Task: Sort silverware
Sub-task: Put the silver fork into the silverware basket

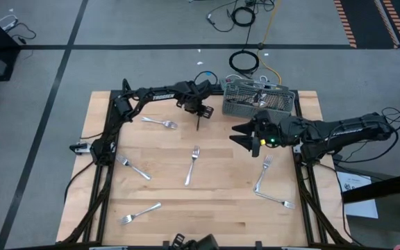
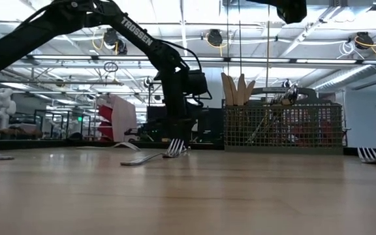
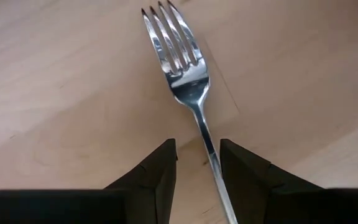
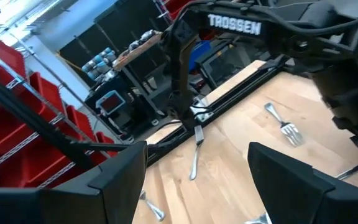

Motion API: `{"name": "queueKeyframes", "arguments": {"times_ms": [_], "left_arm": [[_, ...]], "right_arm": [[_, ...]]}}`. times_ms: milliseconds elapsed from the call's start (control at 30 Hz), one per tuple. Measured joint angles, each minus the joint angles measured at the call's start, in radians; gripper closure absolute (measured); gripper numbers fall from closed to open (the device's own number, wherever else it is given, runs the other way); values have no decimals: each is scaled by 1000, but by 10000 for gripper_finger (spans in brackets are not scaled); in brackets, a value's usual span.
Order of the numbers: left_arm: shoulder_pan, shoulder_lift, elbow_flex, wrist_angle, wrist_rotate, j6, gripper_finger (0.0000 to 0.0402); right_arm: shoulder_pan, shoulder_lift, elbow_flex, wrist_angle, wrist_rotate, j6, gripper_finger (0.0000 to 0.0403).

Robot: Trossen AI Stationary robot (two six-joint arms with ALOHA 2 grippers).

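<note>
My left gripper (image 1: 200,113) (image 3: 197,149) hangs near the table's far edge, just left of the grey mesh caddy (image 1: 259,101) (image 2: 282,127), and points steeply down. It is part open over a shiny fork (image 3: 182,62) (image 1: 200,125), whose tines point away from the fingers. My right gripper (image 1: 245,139) (image 4: 197,162) hovers high over the table in front of the caddy. It is about level and open, with nothing between its fingers. More silverware lies flat on the table. My left gripper has the fork's slim handle (image 3: 211,158) between its two fingers, close along one finger's inner side. The fingers come from above, slanting, and lie along the fork. The fork lies flat on the wood.
Several forks lie loose: one by the left arm (image 1: 162,123), one at the left (image 1: 134,168), one mid-table (image 1: 193,167) (image 2: 149,156), one near the front (image 1: 141,212), two at the right (image 1: 266,167) (image 1: 276,201). The caddy holds utensils that stick up.
</note>
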Motion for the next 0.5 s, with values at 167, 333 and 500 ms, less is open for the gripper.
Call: {"name": "queueKeyframes", "arguments": {"times_ms": [167,333,500], "left_arm": [[-16,0,0,-19,-15,29,270],[-28,0,0,-61,-10,62,270],[-45,0,0,-146,-22,136,270]], "right_arm": [[28,0,0,0,0,2,133],[49,0,0,4,4,6,133],[59,0,0,4,5,15,133]]}}
